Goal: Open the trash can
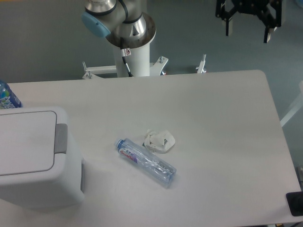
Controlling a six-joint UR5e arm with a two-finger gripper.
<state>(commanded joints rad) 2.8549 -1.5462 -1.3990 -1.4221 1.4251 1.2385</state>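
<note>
The trash can (35, 158) sits upright at the desk's (218, 142) left edge, lid shut, grey push tab (60, 138) facing right. The gripper (247, 27) hangs high above the far right, fingers spread wide, holding nothing.

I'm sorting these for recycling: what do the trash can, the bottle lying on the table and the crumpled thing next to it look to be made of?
The trash can: likely moulded plastic, matte white with rounded corners and a grey push tab. The bottle: clear thin plastic, see-through with glints and a printed label. The crumpled thing: probably paper or tissue, white, dull and creased; too small to be sure.
</note>
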